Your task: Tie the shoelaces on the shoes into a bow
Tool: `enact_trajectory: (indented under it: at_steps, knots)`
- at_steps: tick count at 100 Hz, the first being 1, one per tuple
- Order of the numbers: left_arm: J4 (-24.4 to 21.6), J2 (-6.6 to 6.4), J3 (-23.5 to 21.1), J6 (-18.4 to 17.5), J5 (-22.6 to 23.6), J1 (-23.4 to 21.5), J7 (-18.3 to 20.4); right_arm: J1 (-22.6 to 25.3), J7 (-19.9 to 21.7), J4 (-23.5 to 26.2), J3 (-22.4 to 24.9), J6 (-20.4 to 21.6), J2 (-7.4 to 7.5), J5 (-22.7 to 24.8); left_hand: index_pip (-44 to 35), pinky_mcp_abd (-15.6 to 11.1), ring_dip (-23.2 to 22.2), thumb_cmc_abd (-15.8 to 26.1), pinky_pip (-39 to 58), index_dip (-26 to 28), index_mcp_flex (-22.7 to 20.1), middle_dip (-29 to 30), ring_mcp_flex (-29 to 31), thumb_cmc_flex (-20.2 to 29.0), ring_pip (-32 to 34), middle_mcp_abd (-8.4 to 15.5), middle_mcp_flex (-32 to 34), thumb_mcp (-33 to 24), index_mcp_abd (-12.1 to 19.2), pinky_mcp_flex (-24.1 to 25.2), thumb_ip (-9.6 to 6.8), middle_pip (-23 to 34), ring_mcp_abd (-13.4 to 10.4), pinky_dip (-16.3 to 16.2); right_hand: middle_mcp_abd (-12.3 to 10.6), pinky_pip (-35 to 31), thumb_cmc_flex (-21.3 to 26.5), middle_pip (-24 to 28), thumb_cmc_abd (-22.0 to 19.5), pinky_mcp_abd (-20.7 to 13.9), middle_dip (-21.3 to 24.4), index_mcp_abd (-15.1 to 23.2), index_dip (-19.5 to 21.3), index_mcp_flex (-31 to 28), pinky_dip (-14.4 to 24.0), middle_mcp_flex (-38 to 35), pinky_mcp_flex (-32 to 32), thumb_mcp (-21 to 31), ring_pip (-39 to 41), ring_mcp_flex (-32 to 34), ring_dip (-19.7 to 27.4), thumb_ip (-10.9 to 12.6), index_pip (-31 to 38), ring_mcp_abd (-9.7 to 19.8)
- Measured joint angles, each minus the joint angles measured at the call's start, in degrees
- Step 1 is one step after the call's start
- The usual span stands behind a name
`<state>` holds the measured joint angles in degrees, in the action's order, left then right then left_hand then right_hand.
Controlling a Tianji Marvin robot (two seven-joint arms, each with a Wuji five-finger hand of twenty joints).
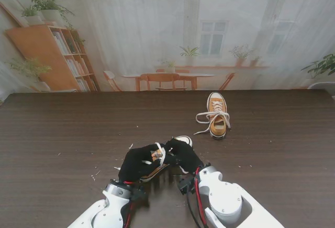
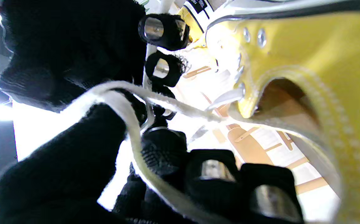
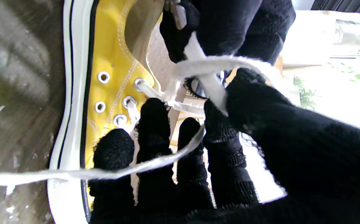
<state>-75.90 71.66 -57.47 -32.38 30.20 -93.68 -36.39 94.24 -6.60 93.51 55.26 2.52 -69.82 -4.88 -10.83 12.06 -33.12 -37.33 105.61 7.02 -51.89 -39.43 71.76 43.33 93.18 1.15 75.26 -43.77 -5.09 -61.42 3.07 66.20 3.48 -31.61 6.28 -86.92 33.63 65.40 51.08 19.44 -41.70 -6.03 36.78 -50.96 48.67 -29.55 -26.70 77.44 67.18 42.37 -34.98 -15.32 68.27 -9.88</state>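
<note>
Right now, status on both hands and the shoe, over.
Left hand and right hand both on the near shoe, white lace looped over the fingers. No bow yet. Second shoe farther off, laces loose. Nothing in the way.

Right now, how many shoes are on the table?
2. One shoe sits near me under both hands, mostly covered; the other shoe lies farther away to the right, laces loose.
</note>
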Motion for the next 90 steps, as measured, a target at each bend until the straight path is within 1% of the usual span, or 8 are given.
enact_trajectory:
  at_steps: [12, 15, 21, 24, 29, 45, 70, 90]
  knots:
    - [0.09, 0.16, -0.05, -0.21, -0.86, -0.02, -0.1, -0.29, 0.79, -0.2, 0.0, 0.5, 0.3, 0.16, -2.96, 0.0, 0.0, -0.9, 0.0, 1.93, 0.0, 0.0, 0.0, -0.13, 0.0, 0.0, 0.0, 0.13, 0.08, 0.0, 0.18, 0.0, 0.0, 0.0, 0.0, 0.0, -0.02, 0.0, 0.0, 0.0, 0.58, 0.34, 0.0, 0.3, 0.0, -0.6, -0.03, 0.0, 0.0, 0.03, 0.0, 0.0, -0.29, 0.0]
    - [0.12, 0.22, -0.05, -0.3, -1.21, -0.02, -0.06, -0.35, 1.04, -0.21, 0.0, 0.6, 0.4, 0.16, -3.96, 0.0, 0.0, -1.22, 0.0, 2.35, 0.0, 0.0, 0.0, -0.13, -0.01, 0.0, 0.0, 0.16, 1.47, 0.0, 0.27, 0.0, 0.0, 0.01, 0.0, 0.0, -0.02, 0.0, 0.0, 0.0, 0.59, 0.35, 0.01, 0.66, 0.0, -0.6, -0.03, 0.0, 0.0, 0.03, 0.0, 0.0, -0.3, 0.0]
    - [0.14, 0.34, -0.07, -0.51, -2.58, -0.04, 0.25, -0.48, 1.84, -0.22, 0.0, 0.85, 0.62, 0.15, -6.28, 0.0, 0.0, -2.46, 0.0, 3.38, 0.0, 0.0, 0.0, -0.13, -0.01, 0.0, 0.0, 0.87, 1.56, 0.0, 1.57, 0.0, 0.01, 0.03, 0.04, 0.0, -0.02, 0.0, 0.0, 0.0, 0.59, 0.42, 0.4, 0.97, 0.0, -0.6, -0.1, 0.0, 0.0, 0.03, 0.0, 0.0, -0.31, 0.0]
    - [0.14, 0.41, -0.08, -0.62, -3.67, -0.06, 0.6, -0.54, 2.31, -0.22, 0.03, 0.98, 0.75, 0.14, -8.11, 0.0, 0.0, -3.13, 0.0, 3.7, 0.0, 0.0, 0.0, -0.11, -0.01, 0.0, 0.0, 1.58, 4.22, 0.0, 2.53, 0.0, 0.09, 0.04, 0.04, 0.0, -0.02, 0.02, 0.0, 0.0, 0.58, 0.51, 0.6, 0.98, 0.0, -1.09, -0.12, 0.0, 0.0, 0.03, 0.0, 0.0, -0.42, 0.0]
    - [0.14, 0.53, -0.12, -0.82, -4.69, -0.11, 0.87, -0.61, 2.73, -0.22, 0.1, 1.15, 0.91, 0.14, -12.08, 0.0, 0.0, -3.8, 0.0, 4.25, 0.0, 0.0, 0.0, 1.6, -0.01, -0.03, 0.0, 3.89, 4.23, 0.0, 3.15, 0.0, 0.12, 0.04, 0.06, -0.01, -0.02, 0.06, 0.0, 0.0, 0.59, 0.52, 0.71, 0.98, 0.0, -1.12, -0.14, 0.0, 0.0, 0.03, 0.0, 0.0, -0.7, 0.0]
    - [0.19, 0.83, -0.2, -1.0, -5.03, -0.14, 0.81, -0.71, 3.17, -0.22, 0.09, 1.28, 1.26, 0.84, -23.76, 0.0, 0.0, -4.01, 0.0, 4.22, 0.29, 0.0, 0.0, 5.12, -0.04, -0.07, 0.0, 10.37, 4.32, 0.0, 3.69, 0.0, 0.15, 0.07, 0.57, -0.02, -0.02, 0.11, 0.01, 0.0, 0.59, 1.41, 1.62, 0.98, 0.0, -1.21, -0.26, 0.0, 0.0, 0.03, 0.0, 0.0, -0.56, 0.0]
    - [0.01, 1.16, -0.19, -0.89, -7.47, -0.57, 1.42, -0.97, 3.88, -0.38, 0.01, 1.28, 1.47, 0.98, -36.17, 0.0, 0.0, -4.49, 0.0, 5.0, 0.96, 0.0, 0.0, 5.73, -0.38, -0.11, 0.0, 12.16, 5.76, 0.0, 3.82, -0.01, 0.19, 0.21, 1.26, -0.03, -0.03, 0.57, 0.02, 0.0, 0.6, 2.47, 1.78, 0.99, 0.0, -1.8, -0.61, 0.0, 0.0, 0.06, 0.0, 0.0, -0.46, 0.0]
    - [-0.46, 1.23, -0.54, -0.69, -9.24, -1.13, 2.96, -0.95, 3.85, -0.35, -0.03, 1.24, 1.47, 1.06, -43.13, 0.0, 0.0, -3.6, 0.0, 12.56, 2.28, 0.0, 0.0, 5.77, -0.41, -0.1, 0.0, 12.21, 5.66, 0.0, 3.82, -0.01, 0.19, 0.55, 0.58, -0.04, -0.04, 0.03, 0.03, 0.0, 0.62, 2.76, 1.78, 0.99, 0.0, -1.8, -0.73, 0.0, 0.0, 0.71, 0.0, 0.0, -0.76, 0.0]
